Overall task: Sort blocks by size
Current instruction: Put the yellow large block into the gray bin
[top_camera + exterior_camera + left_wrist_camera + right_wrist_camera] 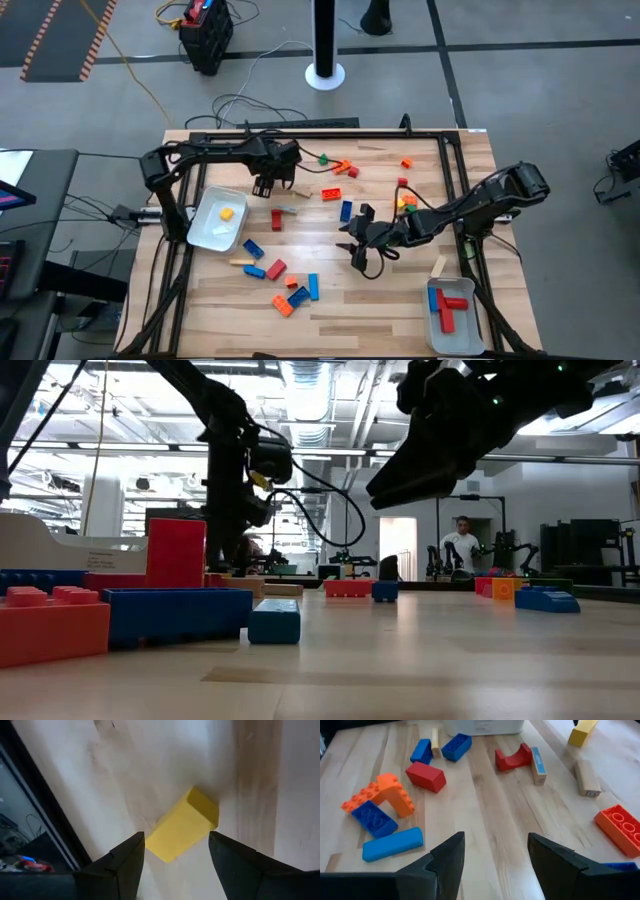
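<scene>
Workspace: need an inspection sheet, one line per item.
Surface: wooden table, black frame around it.
Job's things: blocks scattered; one yellow block in the left tray; red and blue bars in the right tray.
Clutter: nothing seen.
Grippers: left gripper open over a yellow block; right gripper open above bare wood mid-table.
Cables: loops on the floor behind the table.
Surroundings: a person far off.
</scene>
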`<action>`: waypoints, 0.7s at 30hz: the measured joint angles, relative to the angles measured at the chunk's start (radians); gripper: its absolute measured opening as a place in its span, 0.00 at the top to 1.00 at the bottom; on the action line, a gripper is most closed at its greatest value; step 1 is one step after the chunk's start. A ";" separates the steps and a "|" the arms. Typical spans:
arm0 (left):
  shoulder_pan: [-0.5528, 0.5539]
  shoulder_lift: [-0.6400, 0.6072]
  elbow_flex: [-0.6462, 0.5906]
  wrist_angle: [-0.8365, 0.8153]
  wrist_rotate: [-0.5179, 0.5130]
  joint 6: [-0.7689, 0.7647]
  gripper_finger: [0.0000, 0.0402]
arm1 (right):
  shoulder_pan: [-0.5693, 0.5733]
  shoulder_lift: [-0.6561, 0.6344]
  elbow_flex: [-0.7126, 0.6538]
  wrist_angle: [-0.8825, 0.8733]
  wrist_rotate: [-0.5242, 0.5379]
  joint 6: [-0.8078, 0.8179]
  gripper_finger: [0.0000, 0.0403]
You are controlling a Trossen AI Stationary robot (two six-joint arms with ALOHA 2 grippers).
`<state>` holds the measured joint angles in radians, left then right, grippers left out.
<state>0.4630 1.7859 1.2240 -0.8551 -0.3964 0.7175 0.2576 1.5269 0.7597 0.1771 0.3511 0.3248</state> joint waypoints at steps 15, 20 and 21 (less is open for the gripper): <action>0.051 0.001 -0.039 0.031 0.127 0.167 0.47 | -0.004 -0.001 0.000 0.031 0.000 -0.001 0.39; 0.050 0.001 -0.045 0.058 0.113 0.220 0.47 | -0.002 -0.001 0.000 0.036 0.000 -0.002 0.39; 0.050 0.001 -0.046 0.058 0.114 0.228 0.47 | -0.002 -0.001 0.000 0.036 0.000 -0.002 0.39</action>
<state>0.5125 1.7866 1.1782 -0.7967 -0.2829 0.9454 0.2554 1.5261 0.7597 0.2131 0.3508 0.3233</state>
